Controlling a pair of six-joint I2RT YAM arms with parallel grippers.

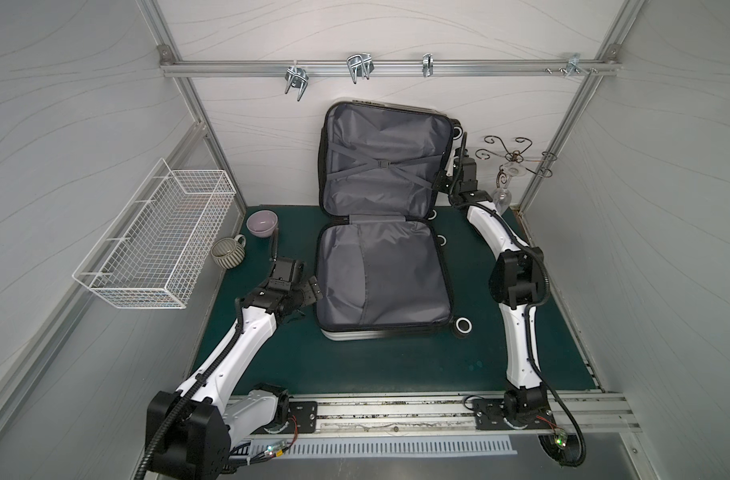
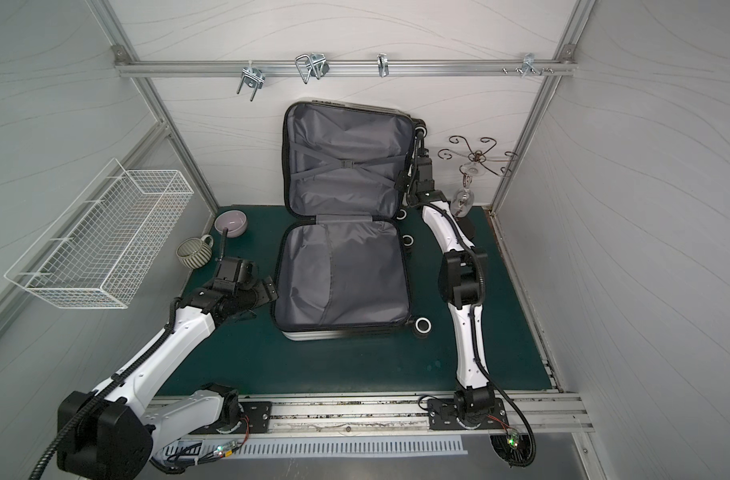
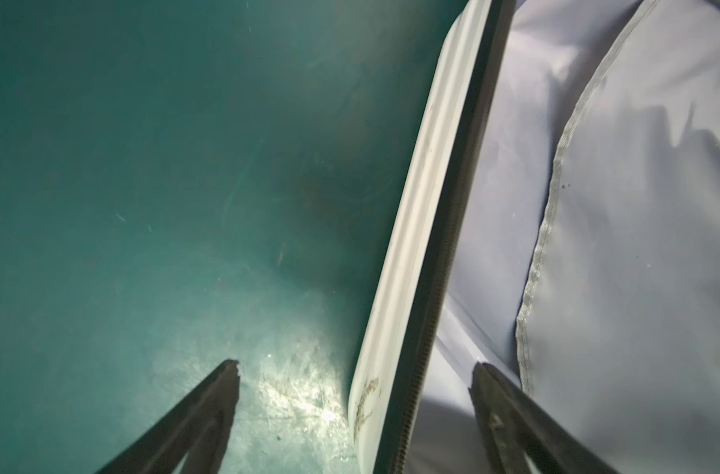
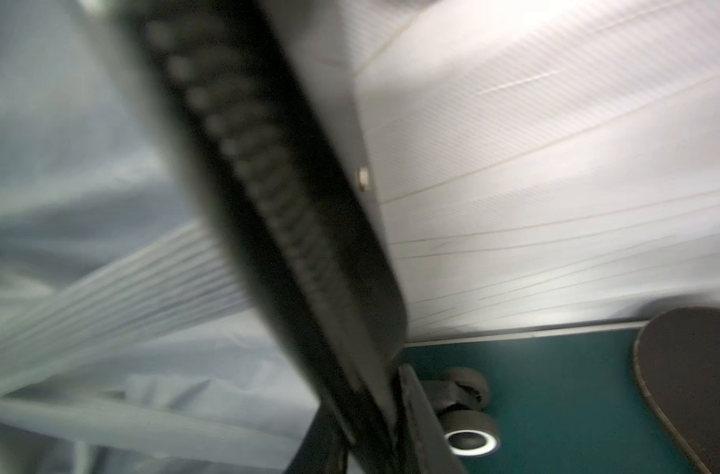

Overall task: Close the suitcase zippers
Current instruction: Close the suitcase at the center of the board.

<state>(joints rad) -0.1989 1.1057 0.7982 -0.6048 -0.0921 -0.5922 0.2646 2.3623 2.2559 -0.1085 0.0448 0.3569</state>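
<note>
Suitcase (image 1: 382, 282) open, grey lining (image 1: 376, 129), crossed straps (image 1: 382, 164)

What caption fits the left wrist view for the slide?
Open jaws straddle the suitcase rim, zipper track between them: one over the green mat, one over the grey lining.

Two overhead views; wrist cameras near suitcase (image 3: 411, 246).

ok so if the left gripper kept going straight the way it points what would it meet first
Probably the suitcase rim: the open left gripper straddles it, one finger over the mat, the other over the lining, with the zipper track running between them. How near is unclear.
</note>
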